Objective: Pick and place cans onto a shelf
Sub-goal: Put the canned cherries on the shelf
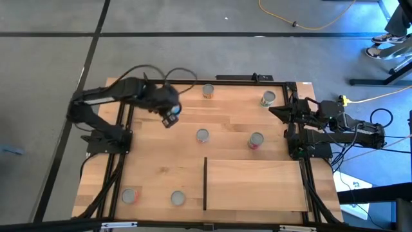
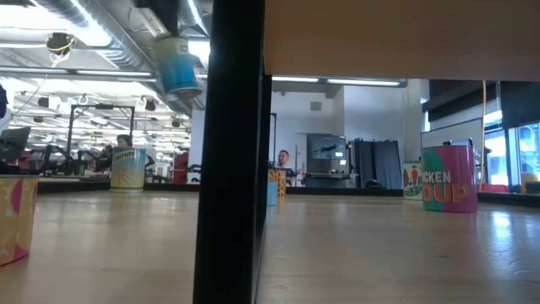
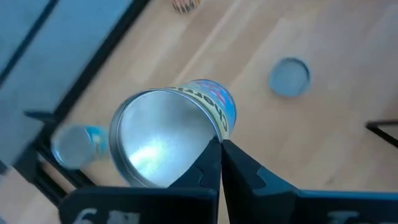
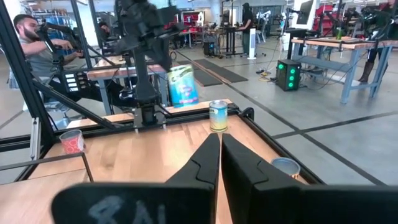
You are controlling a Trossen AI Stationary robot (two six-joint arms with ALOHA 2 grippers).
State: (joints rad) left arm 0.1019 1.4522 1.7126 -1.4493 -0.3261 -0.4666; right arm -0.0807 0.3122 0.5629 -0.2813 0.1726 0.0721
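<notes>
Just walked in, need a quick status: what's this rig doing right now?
The left end effector is shut on a blue-labelled metal can, held in the air above the table's far left. The right end effector waits shut at the right edge. The flat light-wood shelf board holds no cans yet; six stand on the wooden tabletop.

Grey floor (image 1: 193, 19) with a yellow cable (image 1: 309, 26); workbenches (image 4: 348, 50), perhaps a workshop.

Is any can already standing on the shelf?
No. In the high view the shelf is bare, and the cans stand on the tabletop around it.
</notes>
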